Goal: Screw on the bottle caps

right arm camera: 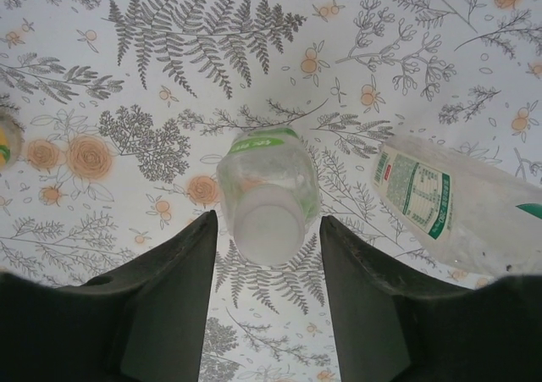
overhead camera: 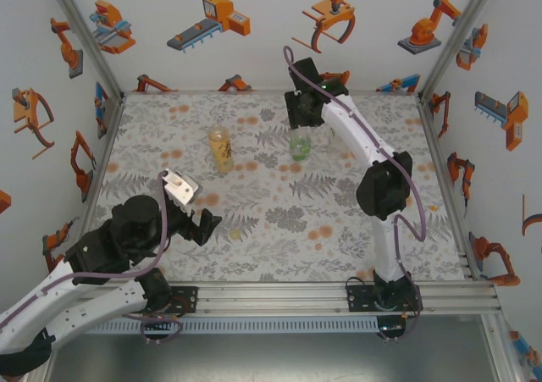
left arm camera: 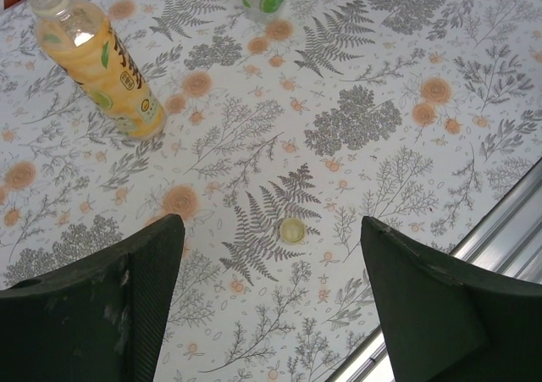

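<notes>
Well, here is my count.
- Claws, two. My left claw [left arm camera: 271,314] hangs high over the near left of the surface [overhead camera: 356,221], its jaws wide apart and holding nothing.
- My right claw [right arm camera: 269,314] is out at the far middle, pointing down over the green bottle [right arm camera: 268,179]. Its jaws stand apart, one on each side of the bottle's top, with a thin gap showing on both sides.
- Bottles, three. The amber bottle [overhead camera: 221,147] stands upright at the far left of middle. The green bottle stands just to its right, under my right claw. The slim bottle [right arm camera: 432,204] is close beside the green one, on its right in my right wrist view. I cannot tell whether it stands straight.
- Caps I can count, two. A white cap [right arm camera: 269,225] sits on the green bottle's neck. A loose cap [left arm camera: 292,230] lies flat on the surface, just ahead of my left claw and between its jaws' line.
- I cannot tell whether the amber bottle's top carries a cap.
</notes>
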Controlling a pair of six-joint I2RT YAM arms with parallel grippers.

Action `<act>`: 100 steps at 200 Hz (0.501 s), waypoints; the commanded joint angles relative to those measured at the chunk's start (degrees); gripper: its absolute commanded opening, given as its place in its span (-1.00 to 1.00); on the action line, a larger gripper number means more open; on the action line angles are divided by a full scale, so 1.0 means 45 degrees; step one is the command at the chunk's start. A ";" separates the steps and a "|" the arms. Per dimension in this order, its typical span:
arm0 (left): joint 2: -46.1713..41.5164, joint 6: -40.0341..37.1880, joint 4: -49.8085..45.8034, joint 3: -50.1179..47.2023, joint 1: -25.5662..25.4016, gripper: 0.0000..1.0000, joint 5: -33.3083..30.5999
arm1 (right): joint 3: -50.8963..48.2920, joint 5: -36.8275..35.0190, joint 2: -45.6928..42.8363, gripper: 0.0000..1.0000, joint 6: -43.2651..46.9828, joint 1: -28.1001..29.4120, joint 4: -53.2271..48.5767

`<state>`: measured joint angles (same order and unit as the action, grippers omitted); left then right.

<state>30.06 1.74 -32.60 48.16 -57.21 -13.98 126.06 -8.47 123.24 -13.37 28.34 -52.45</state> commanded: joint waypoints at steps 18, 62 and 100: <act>-0.0257 0.0083 -0.0364 0.0025 0.0096 0.57 -0.0388 | 0.1148 -0.0192 -0.0221 0.01 0.0512 -0.0067 -0.0508; -0.0462 0.0140 -0.0678 0.0108 0.0115 0.57 -0.0389 | 0.0330 0.1964 -0.1288 0.09 0.1176 0.0277 0.0730; -0.1083 0.0375 -0.1010 0.0137 0.0116 0.57 -0.0457 | -0.2332 0.4024 -0.2536 0.38 0.1560 0.1101 0.3840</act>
<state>27.22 1.98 -35.48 48.18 -56.95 -15.25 121.01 1.80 116.71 -8.60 30.57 -45.52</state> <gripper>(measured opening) 0.785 0.643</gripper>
